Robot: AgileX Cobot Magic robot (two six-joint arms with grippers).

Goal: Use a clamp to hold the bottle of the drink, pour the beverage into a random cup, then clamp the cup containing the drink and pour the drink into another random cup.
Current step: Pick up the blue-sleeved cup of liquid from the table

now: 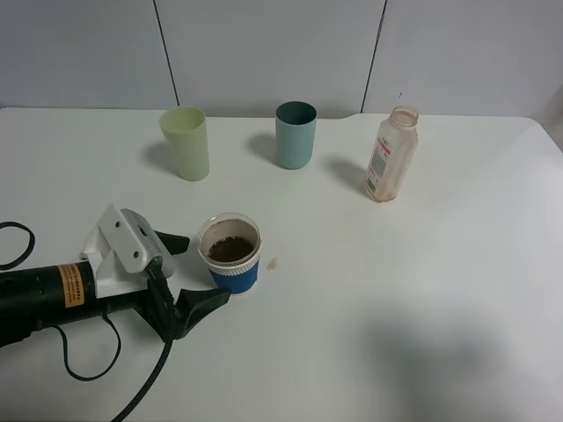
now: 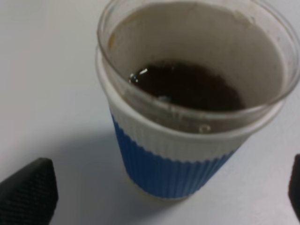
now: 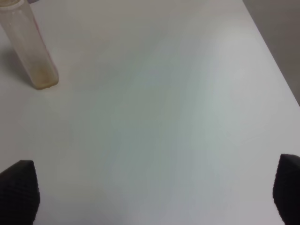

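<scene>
Left clamp stands wide open at the lower left of the high view. Its dark fingers sit just short of the blue-banded cup, which is just left of centre, and they are close to it but not closed on it. The beverage lies dark in that cup. The bottle stands upright at the upper right and looks nearly empty (so I judge the first pour done). The pale yellow-green tumbler waits at the upper left, with a teal cup beside it.

From the left wrist you see the cup just ahead of the two finger pads, with bare table on each side.

From the right wrist you see the right clamp open over bare table, holding nothing, the bottle well away from it.

You are at the step of clamping the filled cup. Next, I think, ease forward, close gently on the blue band, lift level, then carry it to the tumbler and tip slowly.
</scene>
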